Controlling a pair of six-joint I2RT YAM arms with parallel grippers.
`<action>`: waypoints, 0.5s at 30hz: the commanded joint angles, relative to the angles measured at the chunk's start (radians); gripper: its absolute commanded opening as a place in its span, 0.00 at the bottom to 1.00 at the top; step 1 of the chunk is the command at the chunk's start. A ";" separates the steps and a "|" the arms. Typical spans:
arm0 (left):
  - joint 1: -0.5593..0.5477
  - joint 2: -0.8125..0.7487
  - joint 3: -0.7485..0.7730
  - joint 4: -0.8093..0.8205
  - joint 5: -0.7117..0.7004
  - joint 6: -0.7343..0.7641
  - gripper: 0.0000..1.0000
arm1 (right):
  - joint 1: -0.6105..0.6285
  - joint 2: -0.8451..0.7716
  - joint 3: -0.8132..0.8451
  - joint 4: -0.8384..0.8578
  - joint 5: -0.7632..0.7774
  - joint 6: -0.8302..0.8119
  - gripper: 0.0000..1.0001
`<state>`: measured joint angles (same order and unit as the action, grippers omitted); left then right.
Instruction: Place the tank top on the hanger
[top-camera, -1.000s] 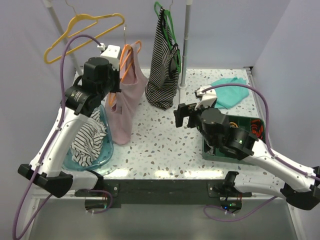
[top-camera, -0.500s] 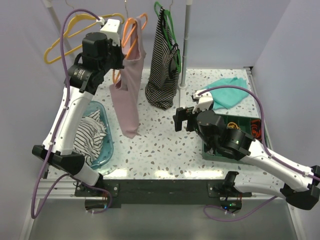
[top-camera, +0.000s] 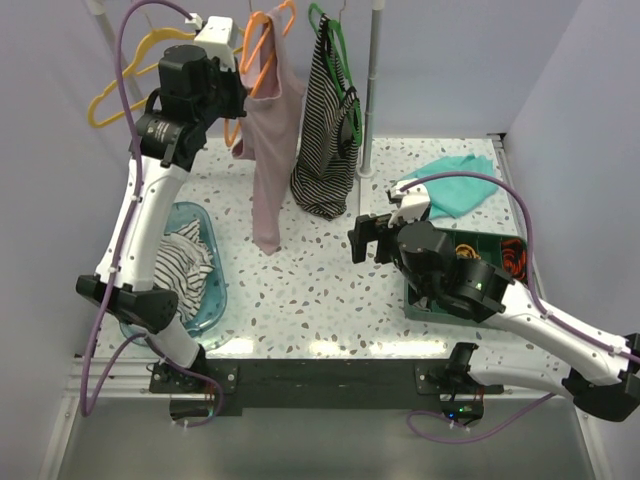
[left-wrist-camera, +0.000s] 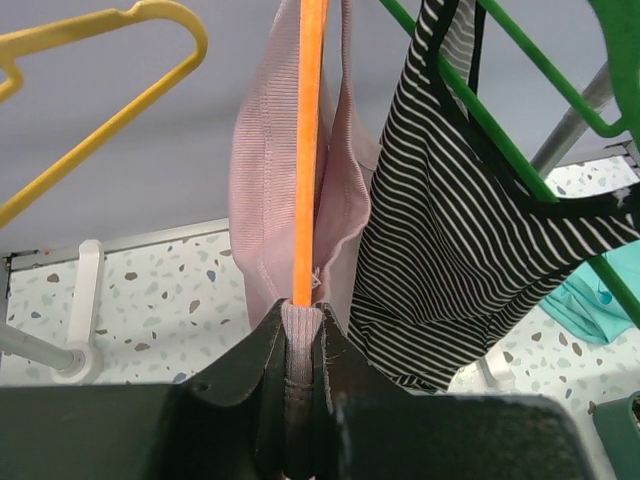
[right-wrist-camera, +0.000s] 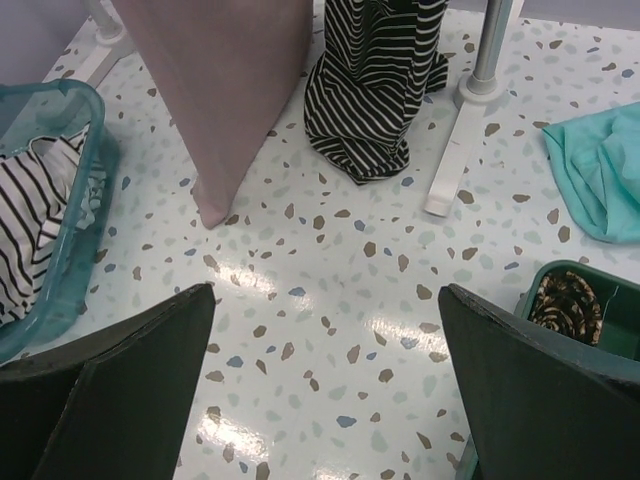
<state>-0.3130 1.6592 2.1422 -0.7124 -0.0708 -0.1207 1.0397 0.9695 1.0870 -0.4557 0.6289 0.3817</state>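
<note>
The left tool (left-wrist-camera: 300, 330) is pinched tight on a fold of the tank top (left-wrist-camera: 262, 170) and on the hanger (left-wrist-camera: 308, 120) inside it, holding both high, just beside the striped top (left-wrist-camera: 450, 260). The right tool (right-wrist-camera: 325, 295) gapes wide and empty over the table (right-wrist-camera: 330, 400). Whether the hanger is hooked onto anything cannot be told. Letting go too soon would likely drop both, and drifting sideways could snag the green hanger (left-wrist-camera: 480, 100).

A robotics lab cell; plain lilac walls (top-camera: 580, 120) enclose a speckled table (top-camera: 330, 290) with a rack pole (top-camera: 375, 60).
</note>
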 joint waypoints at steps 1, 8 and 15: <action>0.028 0.016 0.041 0.117 0.052 -0.025 0.00 | 0.002 -0.031 -0.002 0.000 0.008 0.016 0.99; 0.048 0.033 -0.014 0.162 0.109 -0.034 0.00 | 0.000 -0.043 -0.004 -0.008 0.009 0.025 0.99; 0.069 0.030 -0.062 0.185 0.146 -0.043 0.00 | 0.002 -0.046 -0.006 -0.017 0.008 0.029 0.99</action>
<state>-0.2634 1.7092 2.0705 -0.6449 0.0315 -0.1425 1.0397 0.9417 1.0859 -0.4644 0.6292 0.3943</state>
